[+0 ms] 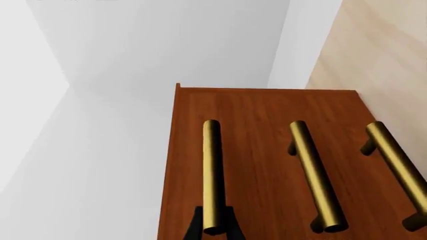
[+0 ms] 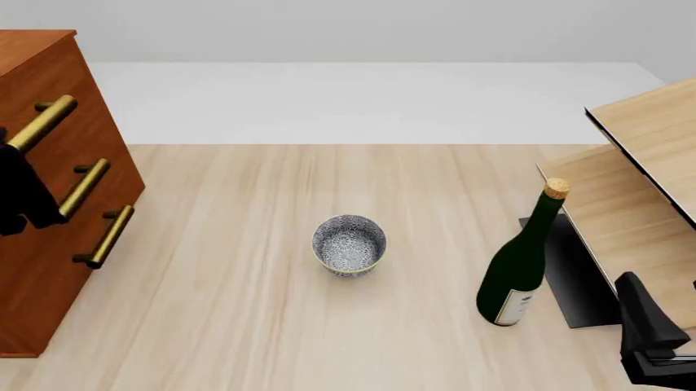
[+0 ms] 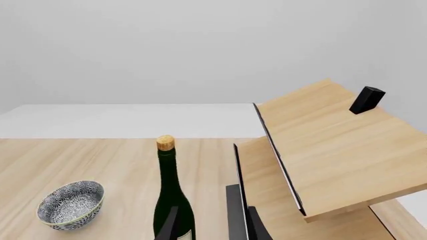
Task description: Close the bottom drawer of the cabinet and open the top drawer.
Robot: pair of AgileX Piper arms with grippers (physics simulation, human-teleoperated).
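top drawer handle between the closed-in fingers of the left end effector

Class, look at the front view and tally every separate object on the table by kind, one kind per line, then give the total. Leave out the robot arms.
Cabinet: 1
Bowl: 1
Bottle: 1
Shelf unit: 1
Total: 4
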